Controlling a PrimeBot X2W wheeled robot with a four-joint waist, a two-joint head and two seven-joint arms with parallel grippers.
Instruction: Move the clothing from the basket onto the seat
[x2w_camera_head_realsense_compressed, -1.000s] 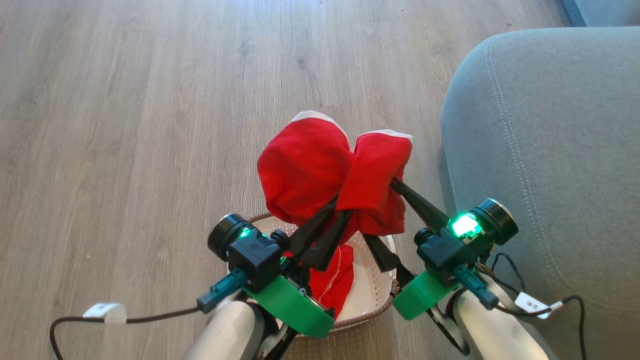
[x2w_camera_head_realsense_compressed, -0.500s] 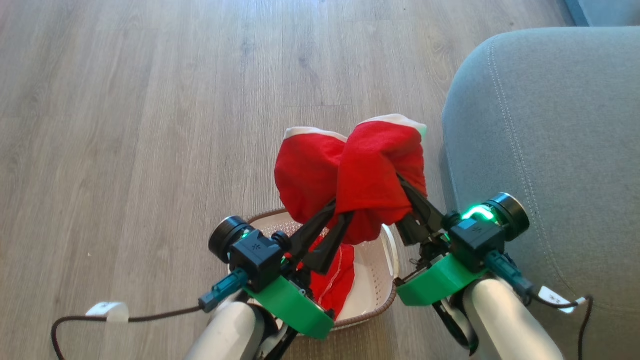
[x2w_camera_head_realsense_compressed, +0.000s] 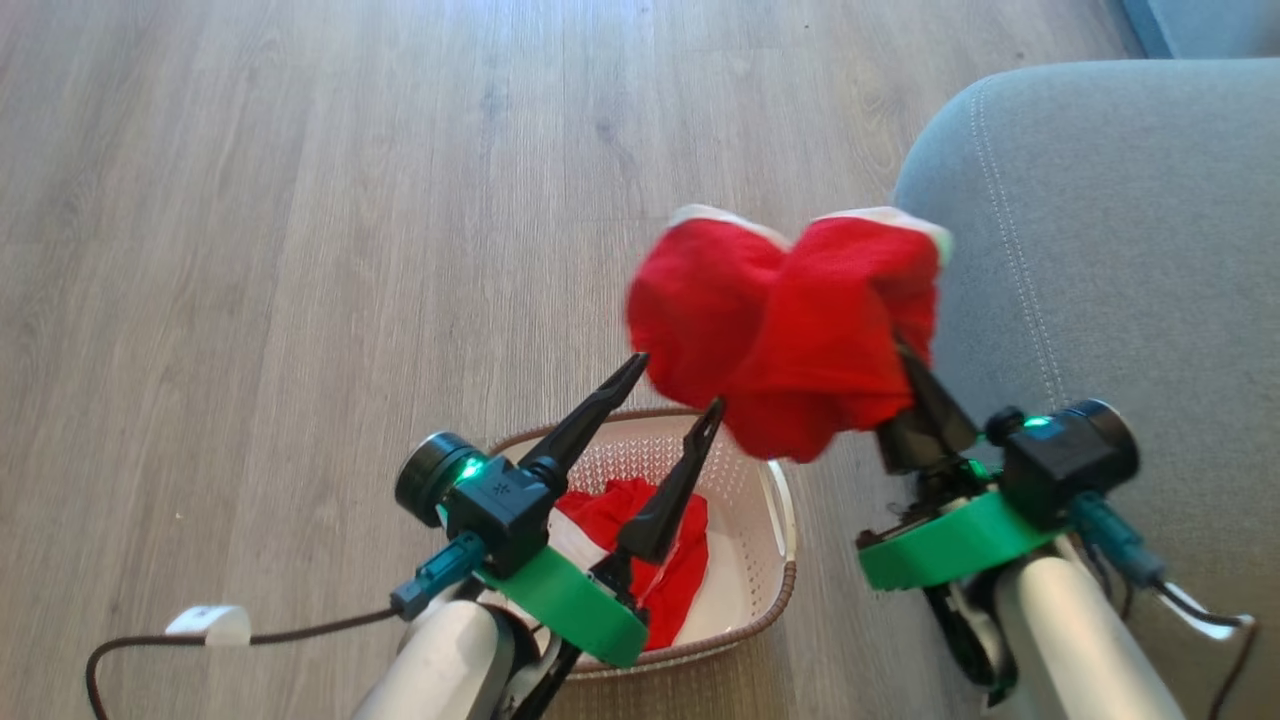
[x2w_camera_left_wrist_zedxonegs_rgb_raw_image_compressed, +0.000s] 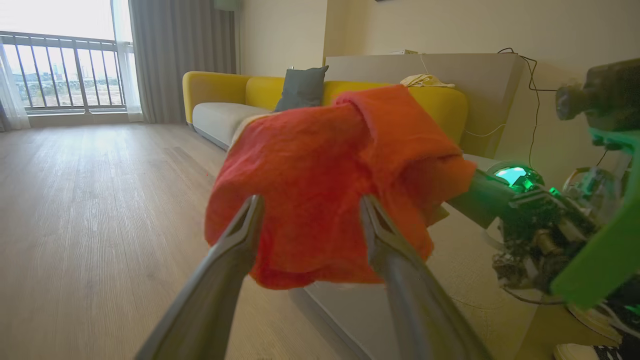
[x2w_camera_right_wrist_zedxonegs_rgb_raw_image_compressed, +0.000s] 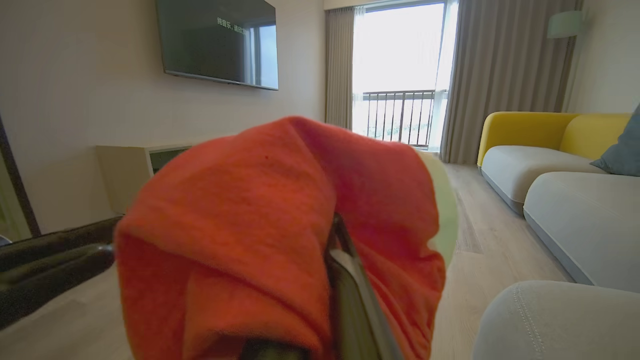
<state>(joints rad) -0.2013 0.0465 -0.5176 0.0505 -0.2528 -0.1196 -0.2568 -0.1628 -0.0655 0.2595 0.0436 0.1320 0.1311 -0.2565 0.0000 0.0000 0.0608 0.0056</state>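
The right claw (x2w_camera_head_realsense_compressed: 915, 385) pinches a bright red soft fabric garment (x2w_camera_head_realsense_compressed: 790, 330) right of centre; the left claw (x2w_camera_head_realsense_compressed: 678, 382) stands spread.

The basket (x2w_camera_head_realsense_compressed: 775, 500) stands on the floor (x2w_camera_head_realsense_compressed: 300, 250), left of the seat (x2w_camera_head_realsense_compressed: 1120, 250). One garment (x2w_camera_head_realsense_compressed: 670, 560) lies in the basket; the second garment (x2w_camera_head_realsense_compressed: 790, 320) hangs above its far right corner, near the seat's edge.

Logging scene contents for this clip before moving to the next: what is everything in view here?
Seat: one, grey, right side.
Basket: one, cream with brown rim, on the floor.
Held garment: one, red with white trim, raised beside the seat.
Second garment: one, red, inside the basket.
Sofa: one, yellow, background.
Television: one, dark, wall-mounted.
Left gripper: one, dark, open above the basket.
Right gripper: one, dark, shut on the held garment.
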